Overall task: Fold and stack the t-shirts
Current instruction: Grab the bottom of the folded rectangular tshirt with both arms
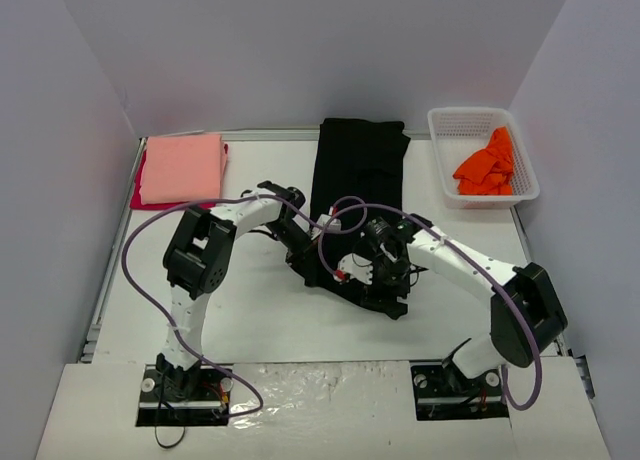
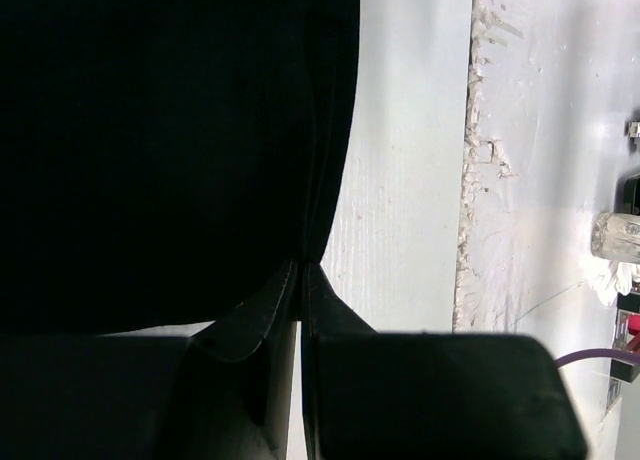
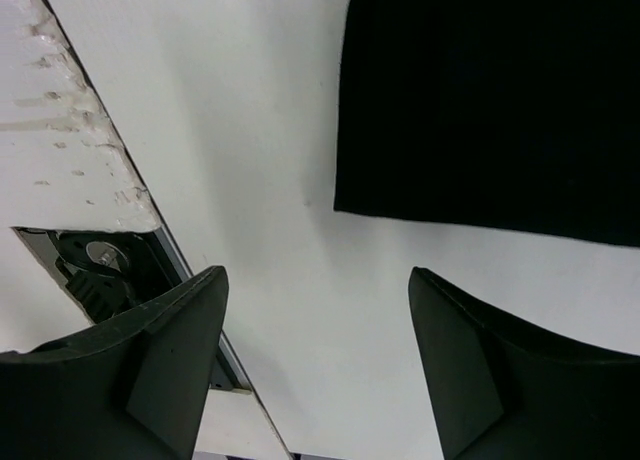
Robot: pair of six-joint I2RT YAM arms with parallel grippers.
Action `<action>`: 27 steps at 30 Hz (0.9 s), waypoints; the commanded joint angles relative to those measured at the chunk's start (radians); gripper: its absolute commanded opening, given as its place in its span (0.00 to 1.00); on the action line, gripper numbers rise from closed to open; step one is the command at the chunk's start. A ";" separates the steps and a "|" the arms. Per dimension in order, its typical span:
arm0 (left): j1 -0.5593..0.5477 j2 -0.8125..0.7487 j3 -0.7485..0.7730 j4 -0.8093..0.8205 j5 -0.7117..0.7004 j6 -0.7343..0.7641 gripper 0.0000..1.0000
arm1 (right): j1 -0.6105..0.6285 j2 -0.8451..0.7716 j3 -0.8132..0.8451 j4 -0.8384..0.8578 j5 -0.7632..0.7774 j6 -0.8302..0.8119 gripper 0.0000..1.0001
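orange t-shirt (image 1: 487,165) in mesh basket (image 1: 458,130)

Right claw (image 3: 315,275): bare counter (image 3: 250,130) beneath and between the parted fingers; black t-shirt (image 3: 490,100) edge just ahead.
Left claw (image 2: 300,265): cloth fills one side, open counter the other.

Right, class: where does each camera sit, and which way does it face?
Top external: above and behind, looking down on the table; left arm and right arm show.
Left wrist: along the left claw, shut on the black t-shirt.
Right wrist: down past the open right claw at the table.
Shared: all show the black t-shirt.
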 commanded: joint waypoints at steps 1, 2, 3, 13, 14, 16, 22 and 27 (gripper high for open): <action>0.010 -0.026 0.042 -0.036 0.043 0.038 0.02 | 0.056 0.049 -0.008 -0.009 0.040 0.055 0.69; 0.010 -0.028 0.042 -0.032 0.046 0.037 0.02 | 0.062 0.058 -0.011 -0.002 0.039 0.061 0.68; 0.010 -0.029 0.037 -0.030 0.046 0.034 0.02 | 0.068 0.080 -0.012 0.015 0.040 0.066 0.67; 0.023 -0.045 0.025 -0.018 0.049 0.029 0.02 | 0.107 0.180 -0.040 0.104 0.108 0.122 0.65; 0.024 -0.043 0.025 -0.016 0.053 0.026 0.02 | 0.107 0.186 -0.040 0.109 0.112 0.129 0.65; 0.026 -0.040 0.025 -0.016 0.058 0.024 0.02 | 0.113 0.192 -0.041 0.114 0.122 0.136 0.64; 0.030 -0.040 0.019 -0.015 0.070 0.023 0.02 | 0.130 0.215 -0.055 0.153 0.174 0.178 0.60; 0.032 -0.039 0.020 -0.015 0.069 0.024 0.02 | 0.159 0.272 -0.063 0.178 0.209 0.211 0.46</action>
